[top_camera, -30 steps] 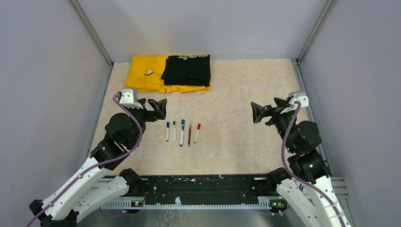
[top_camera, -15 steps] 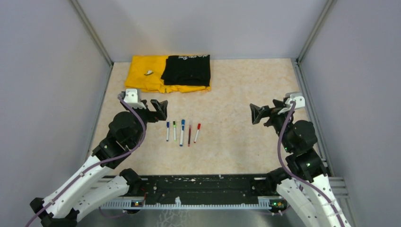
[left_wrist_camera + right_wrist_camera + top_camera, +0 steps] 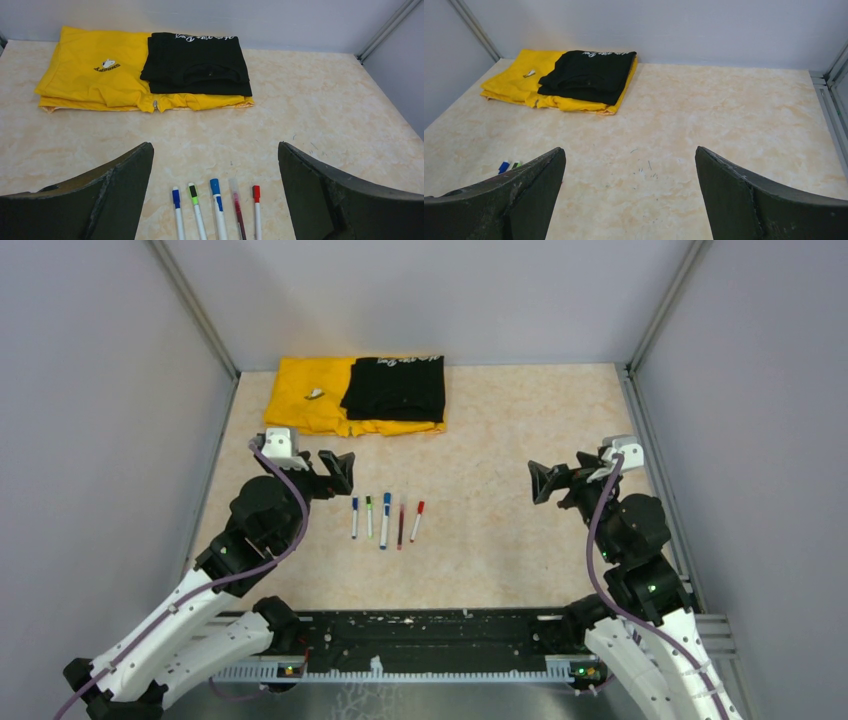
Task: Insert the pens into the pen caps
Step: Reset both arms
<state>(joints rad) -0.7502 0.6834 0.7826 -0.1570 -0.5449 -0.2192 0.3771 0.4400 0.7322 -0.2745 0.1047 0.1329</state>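
Several pens [image 3: 385, 519] lie side by side in a row on the marbled table, between the two arms. Seen from the left wrist, each wears its pen cap on the far end: blue [image 3: 175, 198], green [image 3: 193, 193], a thicker blue [image 3: 215, 186], a clear one over a maroon pen [image 3: 237, 210], and red [image 3: 256, 192]. My left gripper [image 3: 335, 472] [image 3: 215, 147] hovers open just behind and left of the row, holding nothing. My right gripper [image 3: 545, 480] [image 3: 629, 150] stands open and holds nothing, well to the right of the pens. Only the blue and green cap ends [image 3: 509, 165] peek past its left finger.
A folded yellow shirt [image 3: 305, 398] with a black shirt [image 3: 395, 388] on top lies at the back left of the table. Grey walls enclose the table on three sides. A black rail [image 3: 430, 640] runs along the near edge between the arm bases.
Both wrists drifted slightly inward a second ago and have held still since. The pens have not moved and both grippers stay open.
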